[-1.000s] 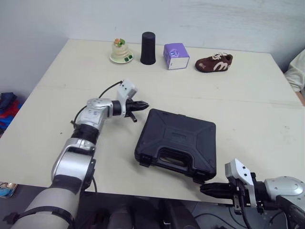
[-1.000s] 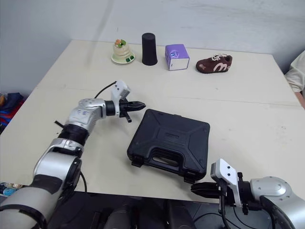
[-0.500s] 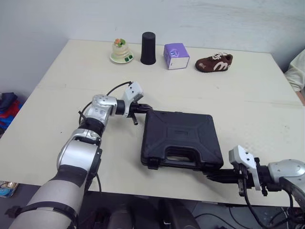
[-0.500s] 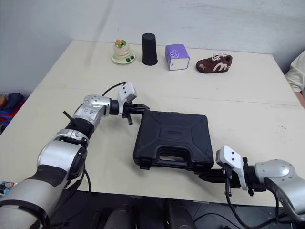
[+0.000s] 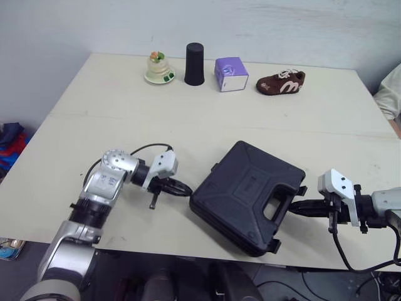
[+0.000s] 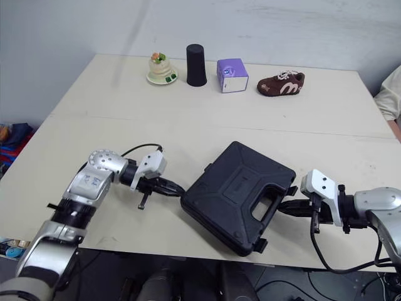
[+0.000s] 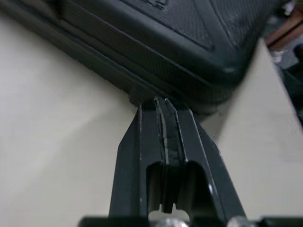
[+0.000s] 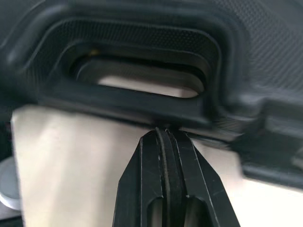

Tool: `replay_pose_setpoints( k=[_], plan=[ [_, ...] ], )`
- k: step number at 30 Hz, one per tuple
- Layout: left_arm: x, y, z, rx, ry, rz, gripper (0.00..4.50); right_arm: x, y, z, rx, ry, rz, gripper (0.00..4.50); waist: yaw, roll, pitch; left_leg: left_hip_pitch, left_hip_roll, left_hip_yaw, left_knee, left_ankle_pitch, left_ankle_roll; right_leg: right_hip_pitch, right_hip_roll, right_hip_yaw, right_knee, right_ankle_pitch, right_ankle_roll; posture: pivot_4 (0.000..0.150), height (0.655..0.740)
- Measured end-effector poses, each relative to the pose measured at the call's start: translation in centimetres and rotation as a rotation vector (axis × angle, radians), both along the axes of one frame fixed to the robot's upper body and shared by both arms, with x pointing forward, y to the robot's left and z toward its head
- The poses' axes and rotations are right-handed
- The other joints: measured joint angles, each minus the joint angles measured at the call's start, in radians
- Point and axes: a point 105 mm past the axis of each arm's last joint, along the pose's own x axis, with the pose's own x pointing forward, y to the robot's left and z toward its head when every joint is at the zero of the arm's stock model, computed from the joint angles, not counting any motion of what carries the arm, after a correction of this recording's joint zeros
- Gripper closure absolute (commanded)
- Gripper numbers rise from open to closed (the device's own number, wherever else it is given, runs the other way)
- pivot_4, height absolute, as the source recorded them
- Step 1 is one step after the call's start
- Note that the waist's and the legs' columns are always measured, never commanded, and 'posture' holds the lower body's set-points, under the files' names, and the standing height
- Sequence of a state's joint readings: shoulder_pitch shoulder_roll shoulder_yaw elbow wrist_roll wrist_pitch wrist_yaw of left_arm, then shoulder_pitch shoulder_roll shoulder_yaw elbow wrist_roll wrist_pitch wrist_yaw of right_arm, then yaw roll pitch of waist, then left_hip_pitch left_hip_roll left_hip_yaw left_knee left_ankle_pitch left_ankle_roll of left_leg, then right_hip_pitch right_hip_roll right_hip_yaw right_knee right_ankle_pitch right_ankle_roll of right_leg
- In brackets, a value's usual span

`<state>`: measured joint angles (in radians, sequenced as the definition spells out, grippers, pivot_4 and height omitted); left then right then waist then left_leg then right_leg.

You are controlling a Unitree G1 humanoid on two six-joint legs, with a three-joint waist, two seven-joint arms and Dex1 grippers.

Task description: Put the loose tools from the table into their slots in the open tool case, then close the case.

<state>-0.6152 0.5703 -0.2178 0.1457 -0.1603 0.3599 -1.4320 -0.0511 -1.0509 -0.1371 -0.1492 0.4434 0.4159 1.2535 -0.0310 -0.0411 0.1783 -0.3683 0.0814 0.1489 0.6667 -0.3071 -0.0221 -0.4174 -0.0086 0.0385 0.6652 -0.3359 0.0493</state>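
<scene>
The black tool case lies shut near the table's front edge, turned at an angle with its handle toward the right. My left gripper is shut with nothing in it, its tips touching the case's left side wall. My right gripper is shut too, its tips against the handle side of the case. No loose tools lie on the table.
Along the far edge stand a small figurine on a plate, a black cup, a purple box and a brown shoe. The case's near corner lies just short of the table's front edge. A sleeve shows at the right.
The case has turned so its handle faces right and slid toward the front edge. My left gripper has moved nearer along its left side; my right gripper has moved to the handle.
</scene>
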Motion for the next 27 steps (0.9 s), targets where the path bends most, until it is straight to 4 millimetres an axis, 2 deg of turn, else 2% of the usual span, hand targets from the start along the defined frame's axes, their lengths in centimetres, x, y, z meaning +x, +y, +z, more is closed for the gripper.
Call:
replay_pose_setpoints(
  k=[5,8,12,15,18,21,24,27],
  plan=[
    [0.0,0.2,1.0,0.012,-0.036,0.018,4.43,-0.2,-0.5,-0.3,-0.018,0.003,-0.013,4.50,0.001,0.000,0.000,0.000,0.000,-0.001,0.000,0.000,0.000,0.000,0.000,0.000,-0.001,0.000,0.000,0.150,0.7339],
    [0.7,0.1,2.2,-0.003,-0.035,0.051,4.43,-0.5,-1.9,-0.7,-0.048,0.014,-0.075,4.50,0.003,0.000,0.000,-0.001,0.000,-0.001,0.001,0.000,0.000,0.000,0.000,0.000,-0.001,0.000,0.000,0.150,0.7339],
    [1.6,-3.0,7.7,-0.154,-0.076,0.006,4.43,0.4,-3.8,0.1,-0.062,-0.050,-0.205,4.50,0.005,0.001,0.000,-0.001,-0.002,-0.001,0.001,0.000,0.002,0.002,-0.001,0.000,-0.002,0.001,0.002,0.150,0.7339],
    [1.7,-6.4,9.5,-0.254,-0.079,-0.036,4.43,1.0,-4.4,0.3,-0.043,-0.091,-0.300,4.50,0.004,0.001,0.000,0.000,-0.002,-0.001,0.001,0.000,0.002,0.003,-0.001,0.000,-0.003,0.000,0.002,0.150,0.7339],
    [3.2,-11.6,9.2,-0.305,-0.043,-0.008,4.43,1.2,-4.5,-0.7,-0.008,-0.105,-0.395,4.50,0.005,0.001,0.000,0.000,-0.003,-0.002,0.001,0.000,0.002,0.003,0.000,0.000,-0.002,0.001,0.003,0.150,0.7339],
    [3.0,-15.9,8.2,-0.274,-0.065,-0.053,4.43,1.6,-4.0,-0.8,0.000,-0.130,-0.431,4.50,-0.001,0.004,0.000,0.001,-0.004,0.001,0.000,0.000,0.002,0.002,0.000,0.005,-0.003,0.001,0.004,0.150,0.7339],
    [3.3,-19.0,6.2,-0.197,-0.119,-0.057,4.43,1.8,-4.1,-1.0,0.008,-0.133,-0.480,4.50,-0.003,0.004,0.000,0.002,-0.004,0.001,-0.001,0.001,0.001,0.002,0.001,0.006,-0.003,0.001,0.004,0.150,0.7339],
    [3.1,-20.3,3.7,-0.131,-0.117,-0.075,4.43,2.0,-3.8,-0.9,0.013,-0.152,-0.490,4.50,-0.006,0.007,0.000,0.002,-0.005,0.001,-0.002,0.001,0.001,0.001,0.002,0.007,-0.002,0.001,0.004,0.150,0.7339]
  ],
)
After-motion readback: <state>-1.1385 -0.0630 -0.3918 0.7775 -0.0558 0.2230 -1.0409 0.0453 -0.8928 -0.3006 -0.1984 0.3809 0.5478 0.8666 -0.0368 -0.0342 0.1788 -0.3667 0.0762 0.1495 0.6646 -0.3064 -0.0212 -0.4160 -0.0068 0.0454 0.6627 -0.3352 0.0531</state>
